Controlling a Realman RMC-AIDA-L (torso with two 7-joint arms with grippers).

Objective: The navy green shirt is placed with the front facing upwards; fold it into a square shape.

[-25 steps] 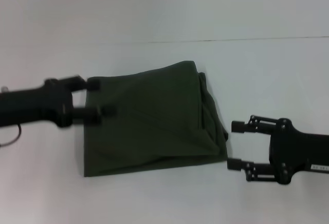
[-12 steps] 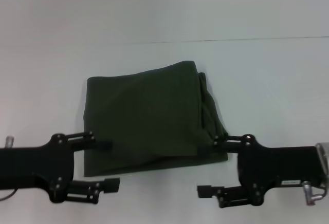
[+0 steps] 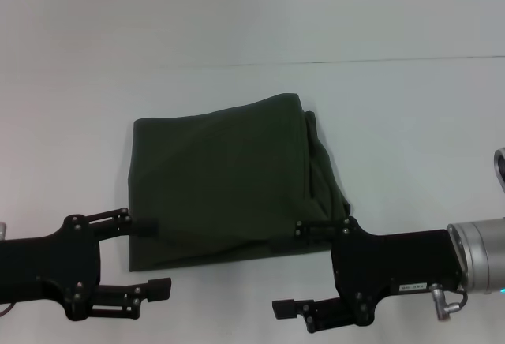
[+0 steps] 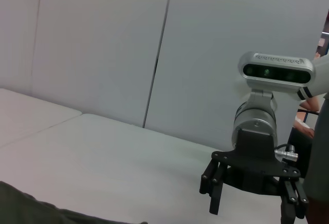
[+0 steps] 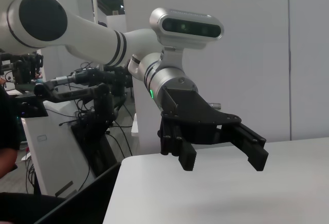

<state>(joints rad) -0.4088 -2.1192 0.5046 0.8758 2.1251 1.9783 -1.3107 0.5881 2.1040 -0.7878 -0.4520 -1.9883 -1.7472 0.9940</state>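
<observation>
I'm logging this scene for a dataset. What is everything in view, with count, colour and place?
shirt: one, dark olive green, folded into a rough square, plain side up, middle of the table.
table: one, white, under the shirt.
wall panels: pale grey, behind the table.
left gripper: one, black, open, at the shirt's near left corner, one finger over the cloth.
right gripper: one, black on a silver wrist, open, at the shirt's near right corner.
</observation>
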